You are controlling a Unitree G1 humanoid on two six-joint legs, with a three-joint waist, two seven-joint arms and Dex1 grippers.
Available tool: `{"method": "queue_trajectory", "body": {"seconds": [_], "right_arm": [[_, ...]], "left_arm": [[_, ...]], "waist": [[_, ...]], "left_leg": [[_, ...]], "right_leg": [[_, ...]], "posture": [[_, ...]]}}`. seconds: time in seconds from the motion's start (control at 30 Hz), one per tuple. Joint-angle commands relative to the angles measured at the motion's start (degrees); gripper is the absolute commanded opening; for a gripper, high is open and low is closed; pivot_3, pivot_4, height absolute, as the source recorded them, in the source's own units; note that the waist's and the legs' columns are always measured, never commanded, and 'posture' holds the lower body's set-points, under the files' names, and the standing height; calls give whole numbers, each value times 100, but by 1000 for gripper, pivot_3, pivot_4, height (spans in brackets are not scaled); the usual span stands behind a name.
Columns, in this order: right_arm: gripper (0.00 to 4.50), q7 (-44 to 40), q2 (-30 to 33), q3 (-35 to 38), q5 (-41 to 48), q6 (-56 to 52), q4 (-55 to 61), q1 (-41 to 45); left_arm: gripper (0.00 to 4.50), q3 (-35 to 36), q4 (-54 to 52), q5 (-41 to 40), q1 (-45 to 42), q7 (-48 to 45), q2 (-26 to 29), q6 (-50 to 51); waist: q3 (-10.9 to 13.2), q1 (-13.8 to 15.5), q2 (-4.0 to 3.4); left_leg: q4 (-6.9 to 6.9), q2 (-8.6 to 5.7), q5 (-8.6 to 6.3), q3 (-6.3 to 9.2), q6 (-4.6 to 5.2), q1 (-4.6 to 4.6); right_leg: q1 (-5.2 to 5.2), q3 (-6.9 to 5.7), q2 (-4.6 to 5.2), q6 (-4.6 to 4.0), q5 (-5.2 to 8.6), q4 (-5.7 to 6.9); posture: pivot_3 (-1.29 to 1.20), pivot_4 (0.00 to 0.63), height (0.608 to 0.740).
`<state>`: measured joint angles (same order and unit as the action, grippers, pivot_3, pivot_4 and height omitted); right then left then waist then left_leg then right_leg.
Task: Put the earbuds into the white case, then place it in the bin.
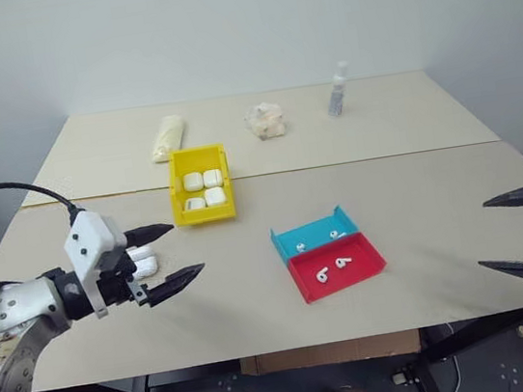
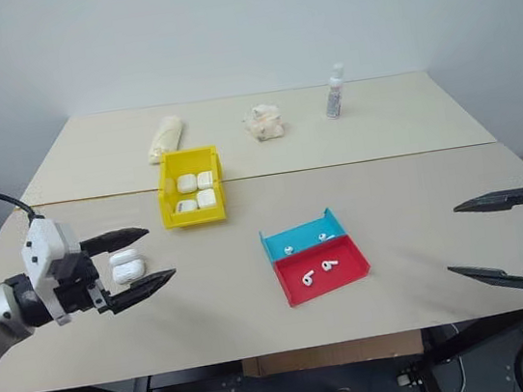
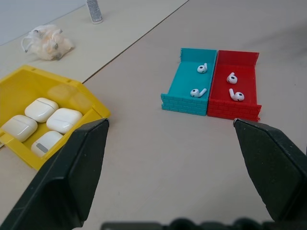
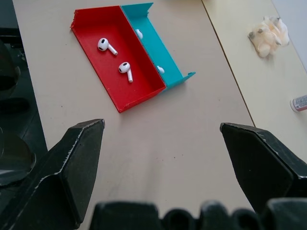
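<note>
Left gripper [image 2: 139,261]: fingers spread wide, empty, hovering over two white cases [image 2: 127,266] on the table [image 2: 400,138]. Right gripper [image 2: 487,237]: fingers spread wide, empty, near the table's right edge. Between them, earbuds [image 3: 197,92] in the red-and-blue tray [image 1: 329,254], two per half. Farther back, yellow bin [image 1: 200,184] holding four white cases.

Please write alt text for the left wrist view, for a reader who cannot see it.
Open black jaws frame a beige table with a shallow red-and-blue plastic tray holding four tiny white earbuds, two per half. A bright yellow plastic bin holds four glossy white cases.
</note>
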<state>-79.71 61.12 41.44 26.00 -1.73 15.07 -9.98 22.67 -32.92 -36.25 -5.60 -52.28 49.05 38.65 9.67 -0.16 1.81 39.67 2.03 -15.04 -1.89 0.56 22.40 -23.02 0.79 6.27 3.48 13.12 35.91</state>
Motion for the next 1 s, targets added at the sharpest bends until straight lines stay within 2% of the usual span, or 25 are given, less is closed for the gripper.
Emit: {"method": "queue_trajectory", "body": {"seconds": [0.03,0.23,0.37,0.47,0.53,0.63,0.73,0.8,0.83,0.93,0.97,1.0], "right_arm": [[4466,94,50,126,86,-56,95,71],[4466,266,64,-182,7,12,-16,320],[4466,372,48,-393,-41,12,-66,434],[4466,450,10,-510,-71,61,-107,497],[4466,526,-16,-598,-111,75,-133,548],[4466,626,-38,-648,-94,8,-89,567],[4466,684,-52,-668,-3,-154,13,529],[4466,702,-88,-696,9,-198,82,464],[4466,719,-116,-724,-12,-206,101,428],[4466,835,-200,-838,-99,-255,117,344],[4466,865,-223,-862,-113,-272,141,315],[4466,886,-240,-881,-124,-277,159,285]], "left_arm": [[4500,110,-73,-146,53,33,70,-28],[4500,120,-268,-80,-23,689,24,215],[4500,268,-590,-389,-49,1275,103,941],[4500,337,-855,-908,-686,2728,-337,2285],[4500,317,-1167,-913,-1061,3571,-593,3239],[4500,-158,-1748,-638,-1761,4371,-478,4798],[4500,-292,-1274,-988,-2263,5599,-1005,5385],[4500,-533,-460,-1679,-2593,6890,-1091,5385],[4500,-598,-148,-1745,-2767,7709,-1341,5385],[4500,-564,835,-3111,-3274,9859,-1505,5385],[4500,-537,1207,-3727,-3430,10633,-1477,5385],[4500,-1032,1556,-5398,-3425,11659,-906,4511]], "waist": [[0,-2,0],[0,-1,0],[0,-1,0],[0,24,0],[1,35,4],[1,31,6],[-3,38,-1],[-2,44,2],[-2,48,2],[4,54,12],[4,57,12],[5,51,13]], "left_leg": [[0,0,0,0,0,0],[1,0,0,1,0,-2],[0,0,0,1,0,1],[1,0,0,5,0,3],[5,-1,0,11,0,-3],[4,-4,0,16,0,-6],[3,-6,0,21,-1,-5],[2,-6,0,30,0,-17],[3,-6,0,35,-1,-19],[3,-6,0,64,0,-32],[2,-6,-1,66,-1,-31],[2,-8,-3,69,-4,-30]], "right_leg": [[0,0,0,0,0,0],[2,0,0,0,0,1],[0,0,0,0,0,-1],[-1,-1,0,1,0,2],[9,-2,1,4,-3,3],[15,-1,1,6,-4,-1],[13,-2,0,6,-4,1],[27,-2,1,6,-4,0],[31,-4,1,6,-4,0],[42,-3,5,5,-4,0],[40,-2,5,5,-5,0],[39,-2,10,5,-4,0]], "posture": [[0,150,740],[0,150,740],[0,150,740],[0,150,740],[0,150,740],[0,150,740],[0,150,740],[0,150,740],[0,150,740],[0,150,740],[0,150,740],[0,150,740]]}}
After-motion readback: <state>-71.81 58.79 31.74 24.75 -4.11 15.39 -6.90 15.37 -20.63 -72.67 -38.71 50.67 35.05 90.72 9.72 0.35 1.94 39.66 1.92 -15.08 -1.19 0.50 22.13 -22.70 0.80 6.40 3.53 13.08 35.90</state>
